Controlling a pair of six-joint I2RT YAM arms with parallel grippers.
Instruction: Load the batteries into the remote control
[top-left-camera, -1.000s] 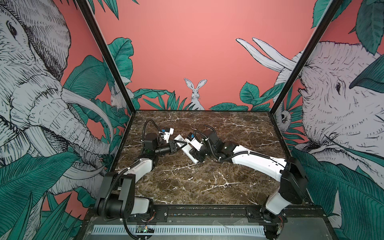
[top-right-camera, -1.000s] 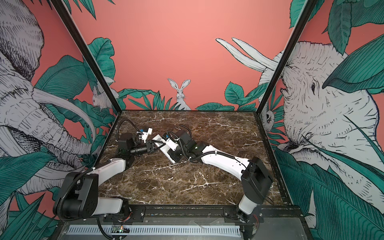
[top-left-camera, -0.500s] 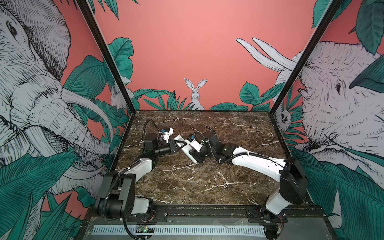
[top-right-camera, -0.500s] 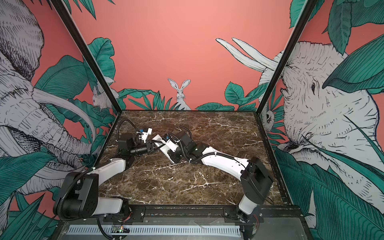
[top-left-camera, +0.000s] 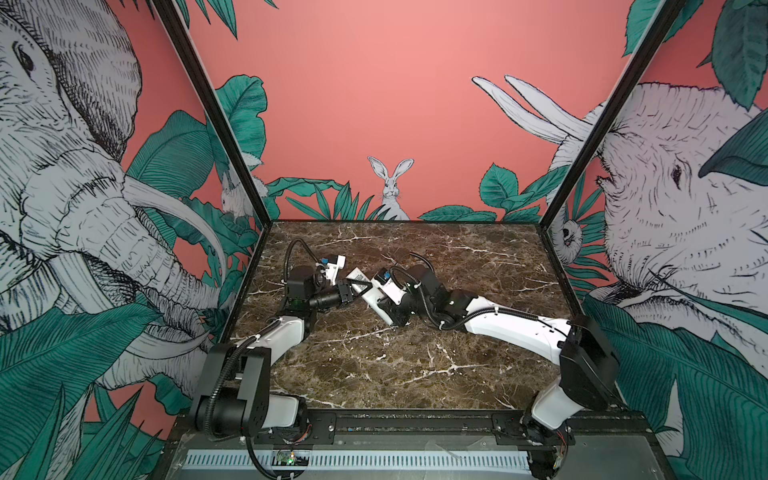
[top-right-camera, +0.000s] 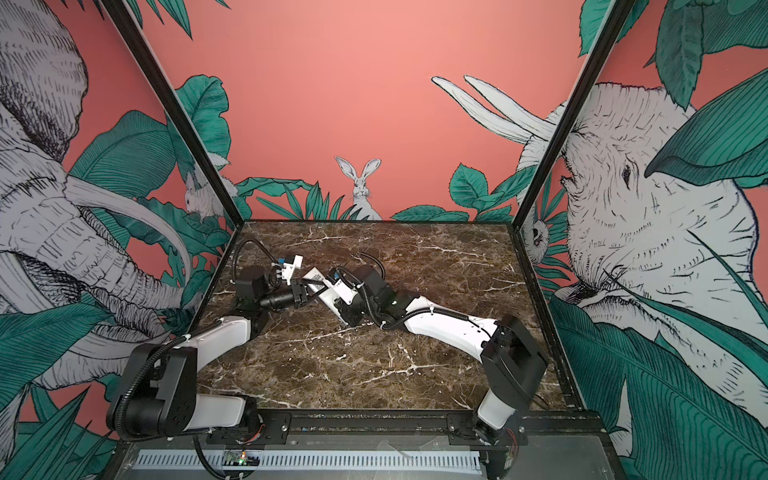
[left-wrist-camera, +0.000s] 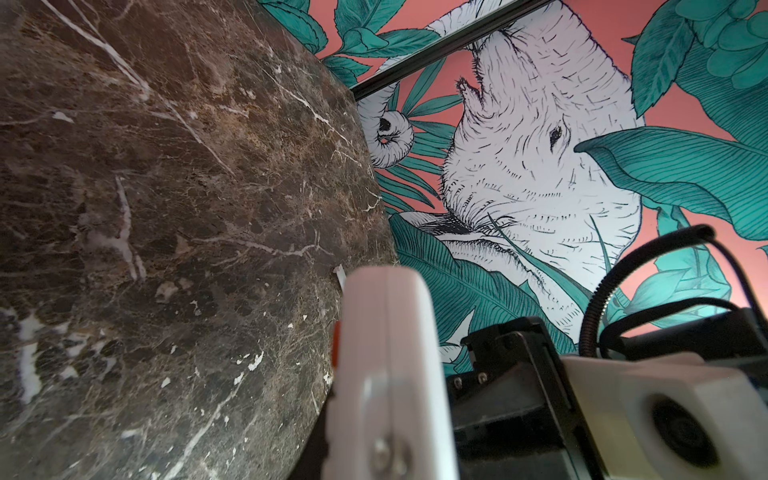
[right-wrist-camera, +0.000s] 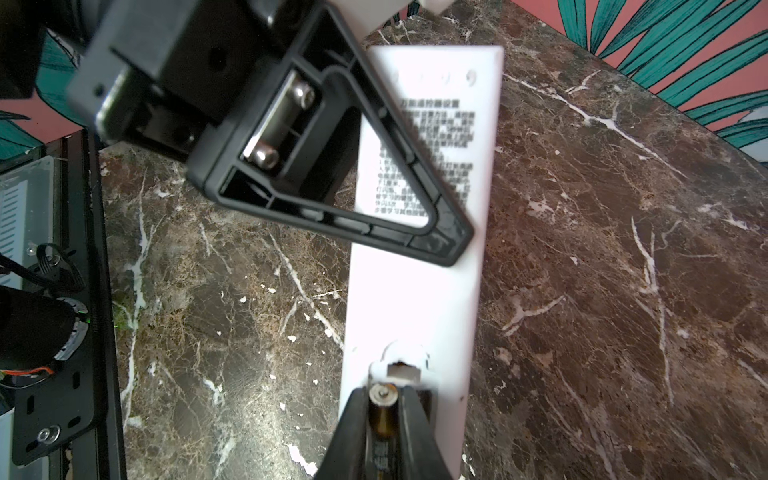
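left gripper (right-wrist-camera: 415, 174) clamps flat white remote (right-wrist-camera: 419, 291) | right gripper (right-wrist-camera: 384, 415) pinches cylindrical brass-tipped battery (right-wrist-camera: 383, 411)

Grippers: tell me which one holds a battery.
The right gripper: it pinches a dark, brassy-tipped battery at the white back of the remote control. The left gripper clamps the remote control itself, no battery.

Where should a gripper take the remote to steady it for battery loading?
By the long edges of the remote control at its printed-label end, coming in from the side as the left gripper does: it lies back-up, and the right gripper with its battery works the other end.
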